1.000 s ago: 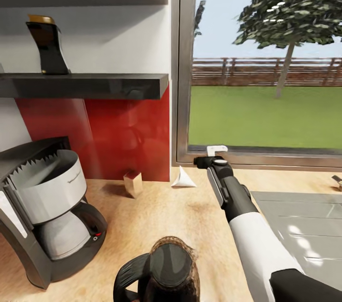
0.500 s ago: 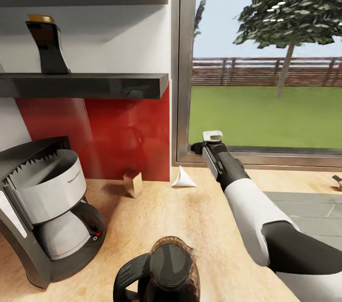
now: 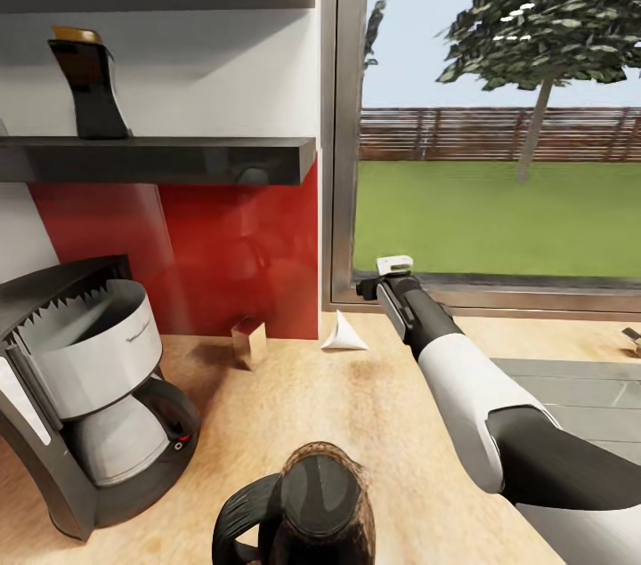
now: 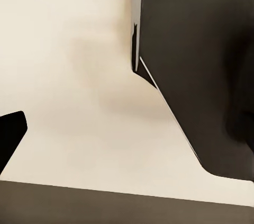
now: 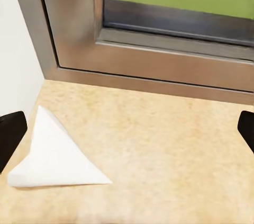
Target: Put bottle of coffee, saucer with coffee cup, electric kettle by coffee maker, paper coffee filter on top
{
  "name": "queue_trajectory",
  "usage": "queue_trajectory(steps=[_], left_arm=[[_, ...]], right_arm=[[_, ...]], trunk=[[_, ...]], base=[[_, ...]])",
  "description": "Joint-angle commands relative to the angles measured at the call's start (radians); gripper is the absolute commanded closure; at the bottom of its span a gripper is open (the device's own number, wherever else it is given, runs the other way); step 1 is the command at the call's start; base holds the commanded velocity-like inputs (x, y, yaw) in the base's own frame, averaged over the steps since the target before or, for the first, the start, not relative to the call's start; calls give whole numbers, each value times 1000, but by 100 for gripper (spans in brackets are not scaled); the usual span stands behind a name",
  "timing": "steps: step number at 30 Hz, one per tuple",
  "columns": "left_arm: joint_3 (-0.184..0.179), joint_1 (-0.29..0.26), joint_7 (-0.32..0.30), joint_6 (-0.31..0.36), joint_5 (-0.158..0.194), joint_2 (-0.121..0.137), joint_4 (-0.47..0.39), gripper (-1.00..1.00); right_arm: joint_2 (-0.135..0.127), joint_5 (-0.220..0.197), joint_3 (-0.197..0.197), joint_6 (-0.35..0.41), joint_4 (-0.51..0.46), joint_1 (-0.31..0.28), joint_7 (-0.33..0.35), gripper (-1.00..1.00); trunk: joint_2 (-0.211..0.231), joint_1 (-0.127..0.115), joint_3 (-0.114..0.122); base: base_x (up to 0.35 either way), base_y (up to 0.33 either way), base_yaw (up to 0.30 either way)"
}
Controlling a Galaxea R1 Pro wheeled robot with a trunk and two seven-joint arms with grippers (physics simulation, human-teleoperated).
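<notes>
Kitchen countertop (image 3: 356, 405): light wood.
Paper coffee filter (image 5: 53, 158): light, flimsy; pinch an edge.
Right gripper (image 5: 127, 128): jaws spread, filter at 9 o'clock.

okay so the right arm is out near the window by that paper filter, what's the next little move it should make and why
Probably shift the right gripper sideways toward the paper coffee filter and lower it. In the right wrist view the filter lies flat on the kitchen countertop beside one fingertip, off centre, with the fingers spread wide and nothing between them. Centring over the cone first should allow a clean pinch.
</notes>
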Motion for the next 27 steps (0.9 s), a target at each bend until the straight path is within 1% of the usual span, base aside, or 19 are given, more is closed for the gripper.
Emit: queue_trajectory(steps=[1, 3, 7, 9, 13, 20, 27], left_arm=[[0, 1, 0, 6, 1, 0, -3, -100], [-1, 1, 0, 5, 1, 0, -3, -100], [-1, 1, 0, 5, 1, 0, -4, -100], [-1, 1, 0, 6, 1, 0, -4, -100], [-1, 1, 0, 6, 1, 0, -3, -100], [-1, 1, 0, 7, 1, 0, -3, -100], [-1, 1, 0, 7, 1, 1, -3, -100]], right_arm=[[0, 4, 3, 5, 0, -1, -1, -100], [0, 4, 1, -25, 11, -1, 1, -100], [0, 4, 2, -94, 80, -1, 3, -100], [0, 4, 4, -123, 125, 0, 2, -100], [0, 4, 2, -180, 164, 1, 2, -100], [0, 4, 1, -184, 167, 1, 0, -100], [0, 5, -3, -190, 163, 1, -1, -100]], trunk=[[-1, 0, -2], [-1, 0, -2], [-1, 0, -2], [-1, 0, -3], [-1, 0, -6], [-1, 0, -6], [-1, 0, -6]], base=[[0, 0, 0], [0, 0, 0], [0, 0, 13], [0, 0, 108], [0, 0, 120], [0, 0, 9], [0, 0, 99]])
